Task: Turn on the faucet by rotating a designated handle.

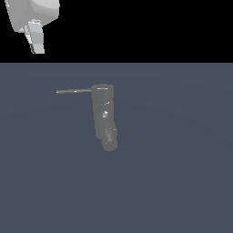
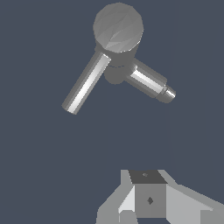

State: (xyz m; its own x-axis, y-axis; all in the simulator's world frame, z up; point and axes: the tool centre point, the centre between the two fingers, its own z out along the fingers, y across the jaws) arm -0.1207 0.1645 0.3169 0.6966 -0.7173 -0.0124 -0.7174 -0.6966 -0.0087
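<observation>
The faucet (image 1: 103, 111) is a dull grey upright cylinder in the middle of the exterior view, with a stubby round spout (image 1: 109, 139) at its lower end. The handle (image 1: 73, 91) is a thin light-grey rod that sticks out from the cylinder's top toward the exterior view's left. My gripper (image 1: 37, 45) hangs high at the upper left, well apart from the handle, with fingers together and holding nothing. The wrist view looks down on the faucet's round top (image 2: 118, 28), the handle (image 2: 85, 83), the spout (image 2: 151, 81) and my gripper (image 2: 148, 199).
The faucet stands on a plain blue-grey floor (image 1: 182, 182). Nothing else shows around it.
</observation>
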